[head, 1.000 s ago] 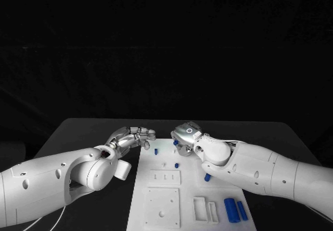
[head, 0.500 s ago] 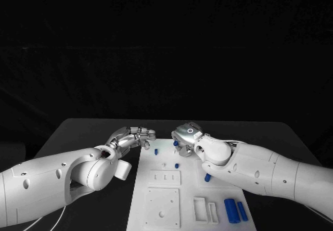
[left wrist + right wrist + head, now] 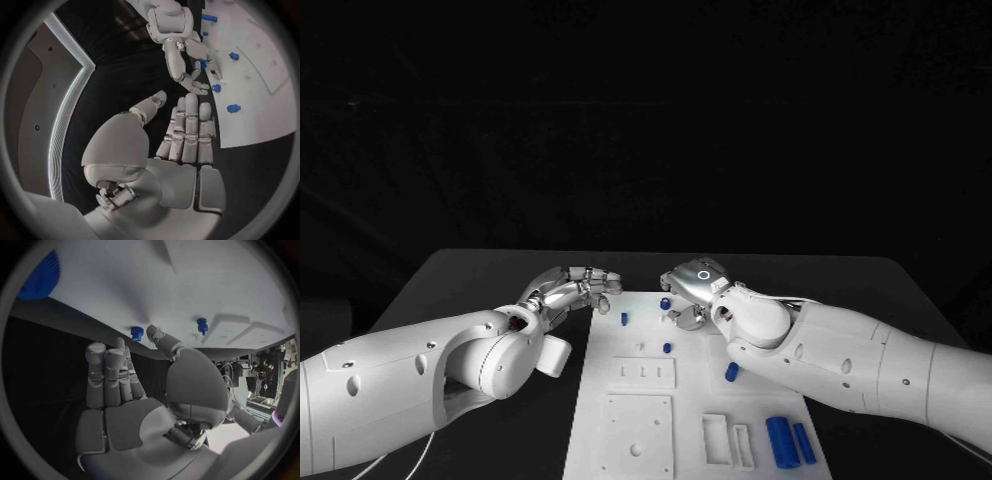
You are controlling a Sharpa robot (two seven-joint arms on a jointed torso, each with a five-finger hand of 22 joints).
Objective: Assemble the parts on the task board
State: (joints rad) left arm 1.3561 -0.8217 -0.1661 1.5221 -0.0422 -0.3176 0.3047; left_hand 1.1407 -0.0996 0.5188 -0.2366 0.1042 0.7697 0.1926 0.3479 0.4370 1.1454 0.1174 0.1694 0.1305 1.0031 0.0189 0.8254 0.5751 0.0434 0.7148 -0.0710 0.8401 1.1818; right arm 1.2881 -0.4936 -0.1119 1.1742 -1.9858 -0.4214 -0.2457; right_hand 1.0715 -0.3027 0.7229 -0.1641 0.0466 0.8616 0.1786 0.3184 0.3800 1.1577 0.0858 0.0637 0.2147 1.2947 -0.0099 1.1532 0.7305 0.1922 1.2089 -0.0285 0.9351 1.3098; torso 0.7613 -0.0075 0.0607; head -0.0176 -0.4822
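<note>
The task board [image 3: 635, 420] lay flat in the middle of the black table [image 3: 473, 270], a long white plate with raised square blocks and two slim rectangular frames near its front end. Small blue parts were scattered on it: a short peg [image 3: 625, 319] stood near the far end, another [image 3: 668, 347] just behind it, a third [image 3: 731, 371] beside the right forearm, and two longer blue cylinders [image 3: 780, 438] lay side by side at the near right corner. The left hand [image 3: 574, 288] hovered at the board's far left edge, fingers slightly bent and close together, nothing in them. The right hand [image 3: 687, 290] hung over the far end of the board, fingers extended and empty, thumb close to a blue peg [image 3: 137, 333].
</note>
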